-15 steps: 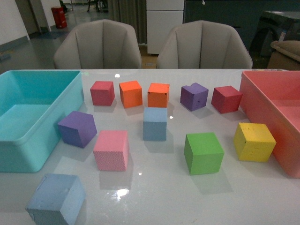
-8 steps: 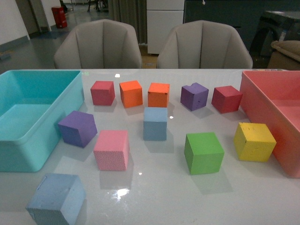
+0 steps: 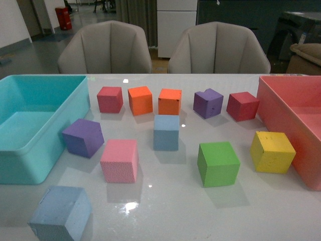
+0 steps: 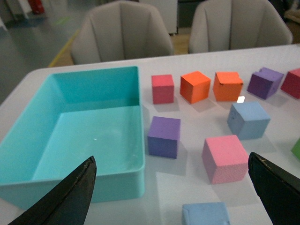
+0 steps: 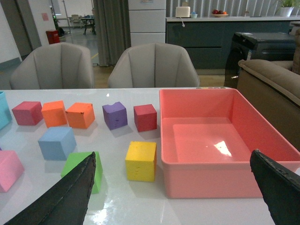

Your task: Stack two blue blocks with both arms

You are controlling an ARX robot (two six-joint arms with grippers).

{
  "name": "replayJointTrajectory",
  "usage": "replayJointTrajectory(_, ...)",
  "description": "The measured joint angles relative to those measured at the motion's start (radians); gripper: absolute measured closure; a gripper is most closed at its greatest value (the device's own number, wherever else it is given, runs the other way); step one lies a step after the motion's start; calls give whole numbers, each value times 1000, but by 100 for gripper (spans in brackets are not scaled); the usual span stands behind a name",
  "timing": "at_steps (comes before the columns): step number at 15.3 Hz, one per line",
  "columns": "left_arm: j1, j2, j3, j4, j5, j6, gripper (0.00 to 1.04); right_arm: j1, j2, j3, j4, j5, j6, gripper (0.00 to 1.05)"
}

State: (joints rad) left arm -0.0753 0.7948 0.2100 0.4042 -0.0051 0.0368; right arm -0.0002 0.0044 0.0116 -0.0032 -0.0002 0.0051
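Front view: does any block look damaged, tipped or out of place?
The back-row purple cube has a chunk missing from its top edge, and the orange cube left of it shows nicked edges. Nothing is tipped or spilled.

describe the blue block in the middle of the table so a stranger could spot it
On the table, between the turquoise bin and the pink bin, find the orange cube nearer the pink bin. The pale blue block sits right in front of it. It is the only blue cube mid-table; the other blue block is at the near left corner.
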Motion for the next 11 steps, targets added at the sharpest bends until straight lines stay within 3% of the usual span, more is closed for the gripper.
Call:
replayJointTrajectory(5, -33, 565, 129, 67, 97, -43, 7, 0, 0, 0, 0, 0, 0, 6)
replayJointTrajectory(11, -64, 756, 170, 83, 118, -77, 7, 0, 0, 0, 0, 0, 0, 6)
